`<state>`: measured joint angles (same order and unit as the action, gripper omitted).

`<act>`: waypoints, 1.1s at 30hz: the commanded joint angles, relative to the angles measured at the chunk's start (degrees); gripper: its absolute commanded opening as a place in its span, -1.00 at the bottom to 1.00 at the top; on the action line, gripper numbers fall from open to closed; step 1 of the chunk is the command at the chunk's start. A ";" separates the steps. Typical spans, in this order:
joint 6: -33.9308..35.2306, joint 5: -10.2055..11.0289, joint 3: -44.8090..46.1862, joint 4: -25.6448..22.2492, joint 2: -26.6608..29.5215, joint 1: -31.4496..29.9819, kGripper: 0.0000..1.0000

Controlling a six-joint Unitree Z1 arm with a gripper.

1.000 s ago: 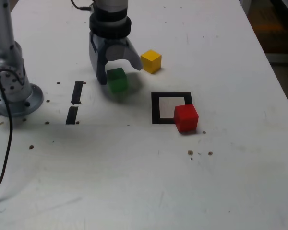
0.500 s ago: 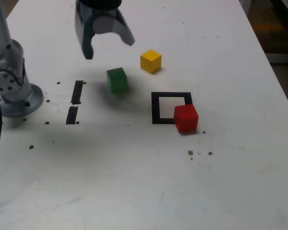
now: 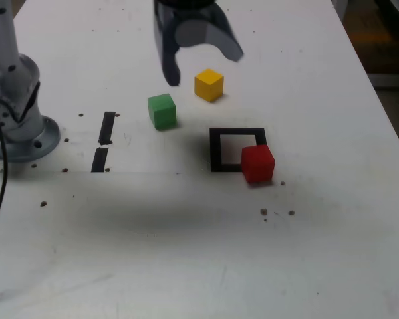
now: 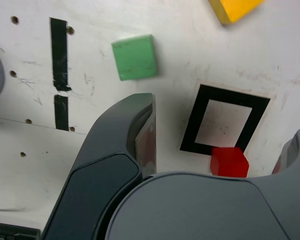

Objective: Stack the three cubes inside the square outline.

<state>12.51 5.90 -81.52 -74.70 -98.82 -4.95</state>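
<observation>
1. Arm base [image 3: 20, 126] at the exterior view's far left: grey, round-footed, resting on the white table [image 3: 186, 252], with a dark cable hanging down beside it.
2. Two short black tape strips [image 3: 104, 141] just right of the base, end to end, with small holes dotted around them.
3. Green cube [image 3: 162, 110] next to the right, flat on the table, apart from everything else; seen in the wrist view [image 4: 135, 56] beside the same strips.
4. Gripper [image 3: 203, 58] above the table at the far side, between green and yellow cubes in the exterior view; jaws spread wide, nothing between them.
5. Yellow cube [image 3: 209, 85] just right of the green one and slightly farther away, on the table, below the gripper's right finger in the exterior view; only a corner visible at the wrist view's edge [image 4: 235, 9].
6. Square outline [image 3: 219, 149] nearer than the yellow cube, black frame with white inside.
7. Red cube [image 3: 257, 163] on the outline's near right corner, overlapping the tape and partly outside it; same placement in the wrist view [image 4: 229, 162].
8. No cube stacked on another.
</observation>
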 commanded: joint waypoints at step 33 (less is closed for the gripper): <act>3.74 -2.63 -12.41 5.34 -18.63 -8.50 0.90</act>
<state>16.22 3.57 -93.62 -69.31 -116.94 -13.37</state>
